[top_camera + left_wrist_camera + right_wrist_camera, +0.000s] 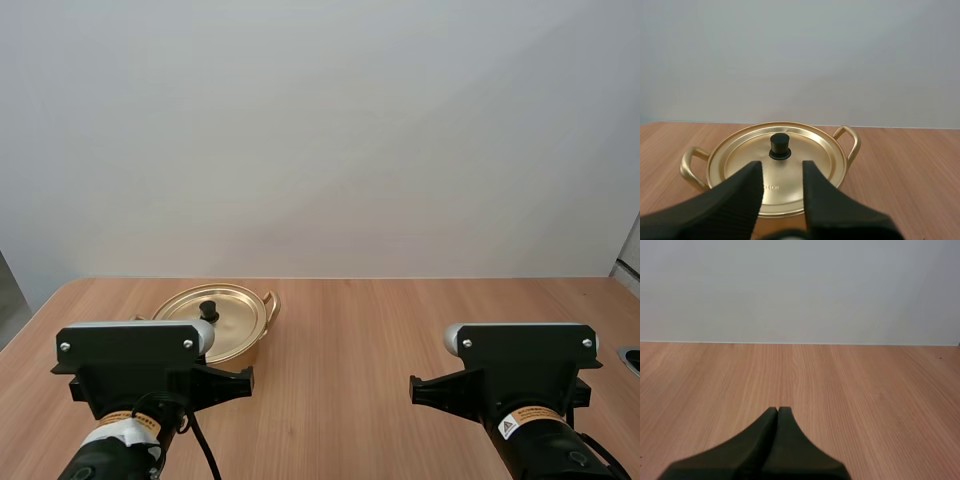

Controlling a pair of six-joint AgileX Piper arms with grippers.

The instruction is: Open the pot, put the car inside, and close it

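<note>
The gold pot [238, 325] stands on the left side of the wooden table [400, 330], toward the far edge, with its lid [810, 152] on and the black knob [780, 146] upright at the centre. The left gripper [782, 167] is just on the near side of it, fingers a narrow gap apart and holding nothing, pointed at the knob. The right gripper [777, 411] is well to the right over bare wood, fingers pressed together, empty.

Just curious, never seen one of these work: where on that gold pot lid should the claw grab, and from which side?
The black knob at the lid's centre, from straight above. It stands upright and narrow, while the lid lies flat and wide. The open left claw is nearest.
</note>
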